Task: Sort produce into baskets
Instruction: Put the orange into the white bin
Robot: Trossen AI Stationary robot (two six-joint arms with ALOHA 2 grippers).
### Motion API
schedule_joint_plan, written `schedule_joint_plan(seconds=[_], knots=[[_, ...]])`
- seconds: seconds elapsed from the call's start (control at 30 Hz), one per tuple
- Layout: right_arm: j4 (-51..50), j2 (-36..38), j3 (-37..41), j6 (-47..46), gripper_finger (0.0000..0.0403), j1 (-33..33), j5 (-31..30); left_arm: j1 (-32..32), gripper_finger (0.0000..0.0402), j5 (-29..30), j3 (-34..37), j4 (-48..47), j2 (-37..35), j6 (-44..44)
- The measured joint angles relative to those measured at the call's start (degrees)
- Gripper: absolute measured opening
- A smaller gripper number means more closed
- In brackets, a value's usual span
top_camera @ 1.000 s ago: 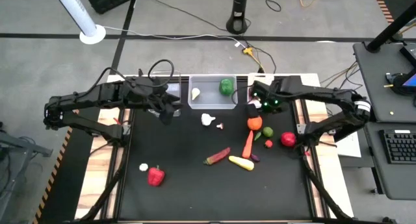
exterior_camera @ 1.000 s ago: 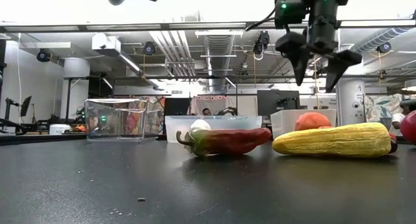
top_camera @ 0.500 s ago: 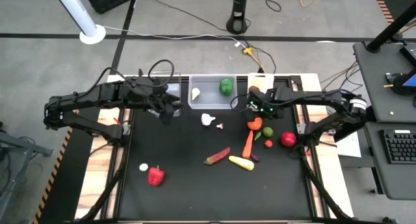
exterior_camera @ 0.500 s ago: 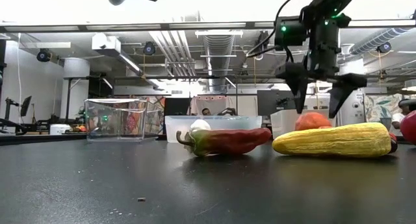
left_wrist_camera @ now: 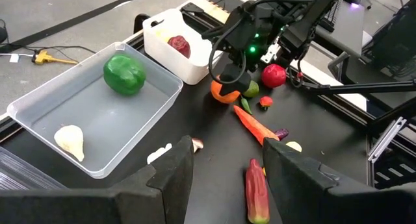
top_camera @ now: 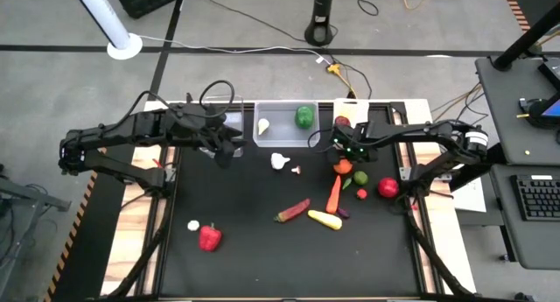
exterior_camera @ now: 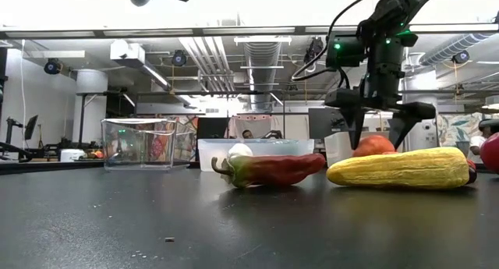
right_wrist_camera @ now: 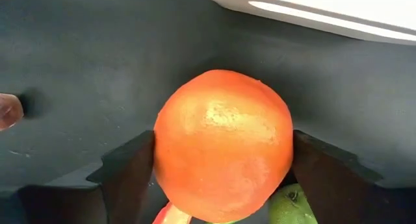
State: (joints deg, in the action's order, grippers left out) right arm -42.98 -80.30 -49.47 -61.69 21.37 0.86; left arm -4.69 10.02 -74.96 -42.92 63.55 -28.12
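Here, near the tabletop (top_camera: 254,249) front, a red pepper (top_camera: 209,238) lies at seven o'clock. At two o'clock the right pincer (right_wrist_camera: 221,160) straddles the orange, fingers spread, not clenched. Farther back, the left pincer (top_camera: 226,153) hovers half-parted and empty beside the wider clear basket (top_camera: 286,140).

Grey floor (top_camera: 79,83), exposed ceiling ducts (exterior_camera: 261,54), black keyboard (top_camera: 535,200).

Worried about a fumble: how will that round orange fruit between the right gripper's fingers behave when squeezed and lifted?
The orange fruit is round, so it may roll if nudged off-centre. Its skin has a slight sheen, so it might slip. The right gripper straddles its widest part, fingers either side, which favours a centred grip.
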Motion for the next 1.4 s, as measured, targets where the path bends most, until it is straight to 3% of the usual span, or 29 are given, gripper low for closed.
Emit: schedule_joint_plan(seconds=[0.2,0.47,0.67,1.0,1.4], knots=[[0.2,1.3,0.2,0.3,0.0304,0.0,0.7,0.0,0.0166,0.0,0.0,0.0,0.0,0.0],[0.1,8.9,-3.2,1.2,0.0304,0.0,3.3,0.0,0.0166,0.0,0.0,0.0,0.0,0.0],[-1.4,11.6,-12.8,6.1,0.0304,2.1,-2.8,0.0,0.0166,0.1,0.0,0.0,0.0,0.0],[-18.6,2.8,-26.7,24.4,0.0304,16.1,-7.7,0.0,0.0166,0.1,0.0,0.0,0.0,0.1],[-18.5,-3.5,-25.4,38.4,0.0304,25.3,-12.8,0.0,0.0166,0.1,0.0,0.0,0.0,-0.2]])
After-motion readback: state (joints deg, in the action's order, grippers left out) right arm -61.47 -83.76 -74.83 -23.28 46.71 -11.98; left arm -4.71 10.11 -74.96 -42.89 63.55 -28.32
